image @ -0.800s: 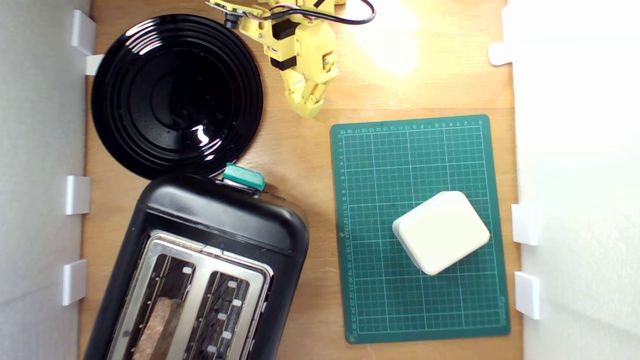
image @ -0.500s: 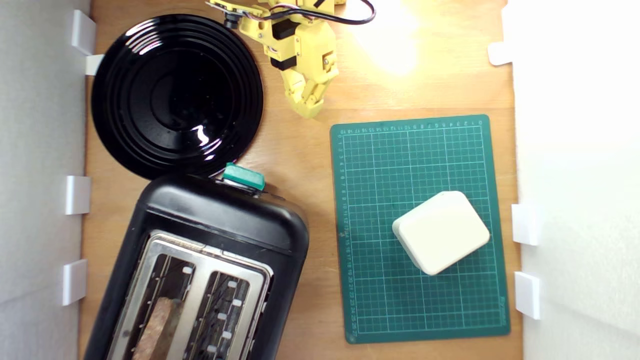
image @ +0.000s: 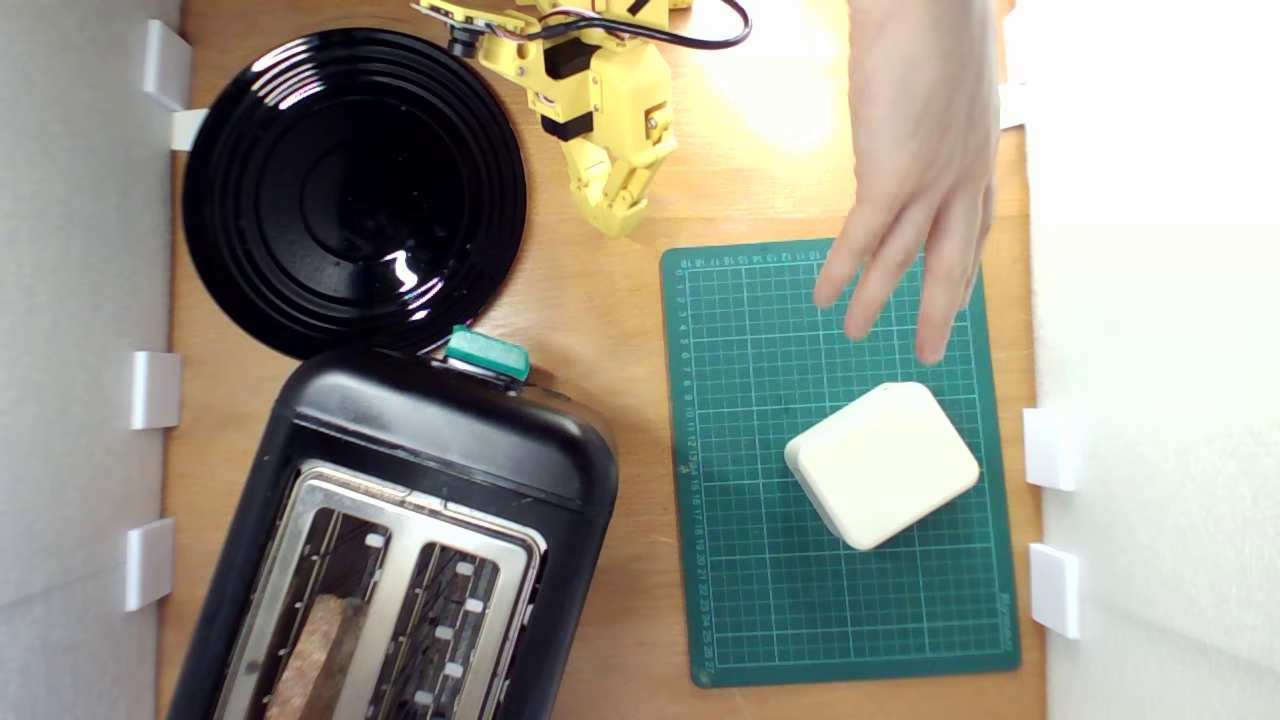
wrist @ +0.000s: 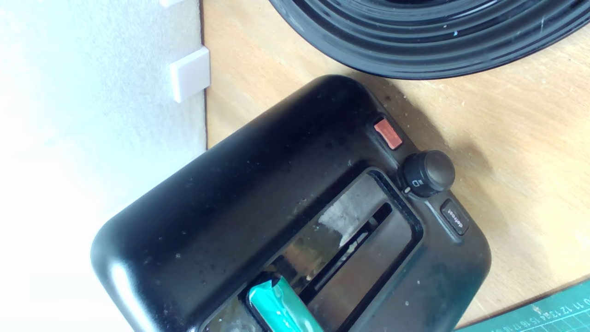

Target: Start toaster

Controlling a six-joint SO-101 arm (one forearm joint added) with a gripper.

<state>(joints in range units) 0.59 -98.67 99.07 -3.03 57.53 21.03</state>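
The wooden counter (image: 600,300) carries everything. Largest on it is the glossy black toaster (image: 440,440), at the lower left of the exterior view and set at a slant, its silver top plate (image: 400,500) showing two slots, with a brown slice (image: 315,650) sunk in the left one. Its teal lever knob (image: 487,353) sits on the end face toward the arm; in the wrist view that face also shows a red button (wrist: 388,134), a round black dial (wrist: 427,173) and a small labelled button (wrist: 454,217). Just beyond the toaster, at the exterior view's upper left, lies a round black ridged plate (image: 352,190), near the toaster's end. To the right lies a green cutting mat (image: 760,600) with a cream rounded block (image: 882,464) resting on it. A person's hand (image: 915,150) reaches in above the mat's far edge, fingers spread, apart from the block. The yellow gripper (image: 618,222) hangs by the plate's right side, well apart from the knob, jaws pressed together.
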